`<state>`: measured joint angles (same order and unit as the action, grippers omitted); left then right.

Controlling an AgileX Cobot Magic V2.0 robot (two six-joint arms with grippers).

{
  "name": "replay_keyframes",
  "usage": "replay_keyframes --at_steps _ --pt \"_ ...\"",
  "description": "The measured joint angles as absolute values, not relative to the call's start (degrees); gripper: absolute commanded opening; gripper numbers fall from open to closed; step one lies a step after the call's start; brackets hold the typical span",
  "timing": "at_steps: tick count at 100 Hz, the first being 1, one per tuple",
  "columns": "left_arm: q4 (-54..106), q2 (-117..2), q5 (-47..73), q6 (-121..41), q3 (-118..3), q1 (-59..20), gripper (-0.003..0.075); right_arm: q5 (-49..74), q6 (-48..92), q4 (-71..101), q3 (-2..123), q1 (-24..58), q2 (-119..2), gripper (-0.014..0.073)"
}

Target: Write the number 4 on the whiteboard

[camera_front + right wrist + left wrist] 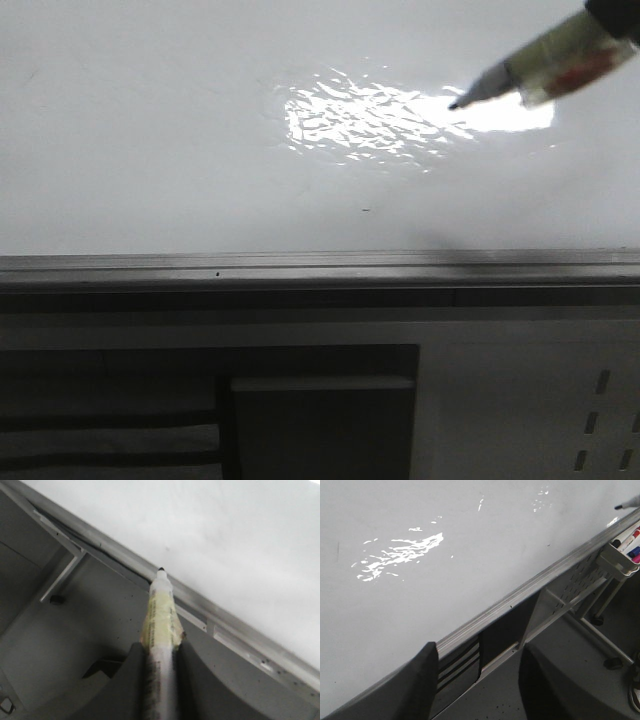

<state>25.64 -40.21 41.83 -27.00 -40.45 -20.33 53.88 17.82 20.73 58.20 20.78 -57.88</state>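
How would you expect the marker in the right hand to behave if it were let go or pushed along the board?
The marker looks like a slim, rigid, round barrel, so it would probably roll if laid down. The right hand pinches it between its fingers, suggesting it is light. The whiteboard is glossy, so the tip would likely slide easily.

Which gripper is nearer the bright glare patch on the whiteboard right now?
Right. The right gripper holds the marker with its tip at the glare patch; the left gripper sits below the whiteboard rail.
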Motion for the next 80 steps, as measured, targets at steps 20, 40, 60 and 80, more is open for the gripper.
replay_keyframes --at_steps 20,40,60,80 --pt "25.7 -40.2 41.0 -26.9 -40.5 -20.3 0.0345 49.1 19.3 21.4 61.2 20.9 -61.9 -0.0046" --pt "25.7 -40.2 39.8 -26.9 -40.5 -20.3 0.0345 42.0 19.4 21.7 61.2 26.1 -66.3 -0.0046" --pt "25.8 -40.2 37.9 -26.9 -40.5 -20.3 0.0345 36.1 20.4 22.6 61.2 29.6 -72.1 -0.0046" --pt "25.8 -40.2 37.7 -26.9 -40.5 -20.3 0.0345 31.0 20.4 22.6 61.0 29.8 -74.9 -0.0046"
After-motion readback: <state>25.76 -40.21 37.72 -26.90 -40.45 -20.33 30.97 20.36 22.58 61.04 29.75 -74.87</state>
